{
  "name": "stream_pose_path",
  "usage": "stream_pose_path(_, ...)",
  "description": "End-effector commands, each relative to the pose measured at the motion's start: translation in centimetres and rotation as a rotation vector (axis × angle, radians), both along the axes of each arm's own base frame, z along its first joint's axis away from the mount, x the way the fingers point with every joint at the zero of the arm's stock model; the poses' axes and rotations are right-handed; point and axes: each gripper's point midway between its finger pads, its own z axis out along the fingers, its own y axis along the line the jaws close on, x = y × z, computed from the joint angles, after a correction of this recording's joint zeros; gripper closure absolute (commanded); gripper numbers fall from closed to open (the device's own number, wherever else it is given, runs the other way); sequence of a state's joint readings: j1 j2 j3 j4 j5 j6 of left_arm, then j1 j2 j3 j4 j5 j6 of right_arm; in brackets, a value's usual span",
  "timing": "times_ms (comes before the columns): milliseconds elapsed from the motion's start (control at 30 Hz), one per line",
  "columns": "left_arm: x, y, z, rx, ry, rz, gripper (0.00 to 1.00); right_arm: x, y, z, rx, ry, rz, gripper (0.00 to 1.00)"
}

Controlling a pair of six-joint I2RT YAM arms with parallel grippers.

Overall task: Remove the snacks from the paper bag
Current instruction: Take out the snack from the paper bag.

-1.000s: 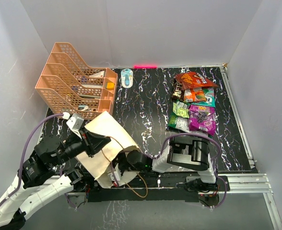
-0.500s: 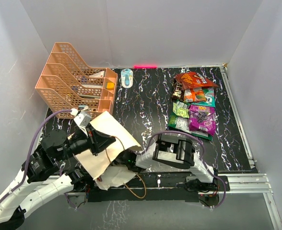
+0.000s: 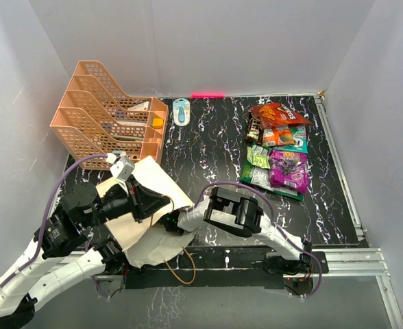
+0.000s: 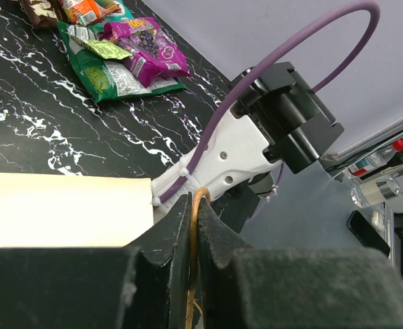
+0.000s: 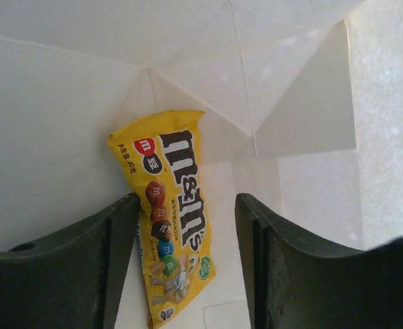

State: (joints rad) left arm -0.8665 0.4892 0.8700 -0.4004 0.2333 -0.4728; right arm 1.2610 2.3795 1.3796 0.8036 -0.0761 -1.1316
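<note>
Seen from above, the paper bag (image 3: 153,179) lies near the front; the left gripper (image 4: 194,205) is pinched tight on its cord handle (image 4: 200,195); inside, the right gripper (image 5: 188,205), fingers apart, faces a yellow candy packet (image 5: 171,226), so reach a little further in, then squeeze gently.

Right pincer (image 5: 186,205) hidden inside paper bag (image 3: 153,179) in top view.

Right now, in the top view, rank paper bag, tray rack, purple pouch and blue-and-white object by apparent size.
1. tray rack and paper bag: alike, bag partly hidden
2. purple pouch
3. blue-and-white object
</note>
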Motion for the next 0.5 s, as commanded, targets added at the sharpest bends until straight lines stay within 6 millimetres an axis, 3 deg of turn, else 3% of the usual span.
stream_pose_path(0, -0.7, 0.2, 1.3, -0.044, -0.014, -0.017, 0.94, 2.6, 0.9, 1.9, 0.063, 0.008, -0.07, 0.44)
stream_pose_path(267, -1.2, 1.5, 0.6, -0.035, 0.013, 0.015, 0.94, 5.8, 0.3, 2.9, 0.097, 0.036, -0.139, 0.67)
stream_pose_path(467, -0.9, 3.6, -0.1, -0.007, 0.013, 0.107, 0.94, 6.0, -1.0, 3.4, 0.089, 0.034, -0.142, 0.91)
